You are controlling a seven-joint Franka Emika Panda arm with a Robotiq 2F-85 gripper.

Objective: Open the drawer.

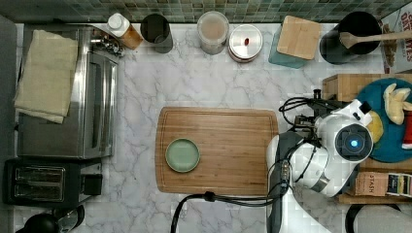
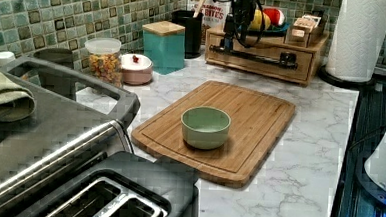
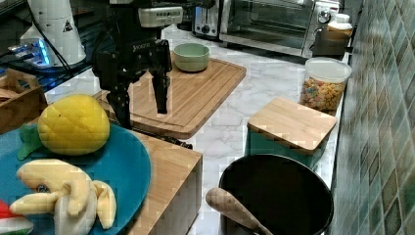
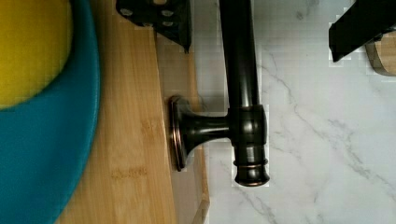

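The gripper (image 3: 139,95) hangs with its two black fingers (image 3: 160,93) spread apart, one on either side of the drawer's black bar handle (image 4: 241,88), pinching nothing; in the wrist view the bar runs between the finger tips with bare marble on its outer side. The drawer (image 2: 264,54) sits directly under the gripper, in the front of a bamboo box whose top carries a teal plate (image 3: 125,166) with a yellow plush fruit (image 3: 73,125) just behind the fingers. Just beyond the gripper, out on the white marble counter (image 1: 194,92), lies a grooved cutting board (image 1: 228,145) with a pale green bowl (image 1: 182,155) on it. On top of the box a small carton reads "STASH" (image 1: 371,183), and a box against the wall shows "BITES" (image 2: 214,12) in the left view. Further off stand a teal canister with a wooden lid (image 2: 164,44), a jar of coloured cereal (image 2: 106,61) and a black utensil pot (image 1: 352,36) holding a wooden spoon. Farthest from the gripper are a steel toaster oven (image 1: 92,97) and a black toaster (image 1: 41,182), below a wall of green mosaic tile (image 2: 61,11).
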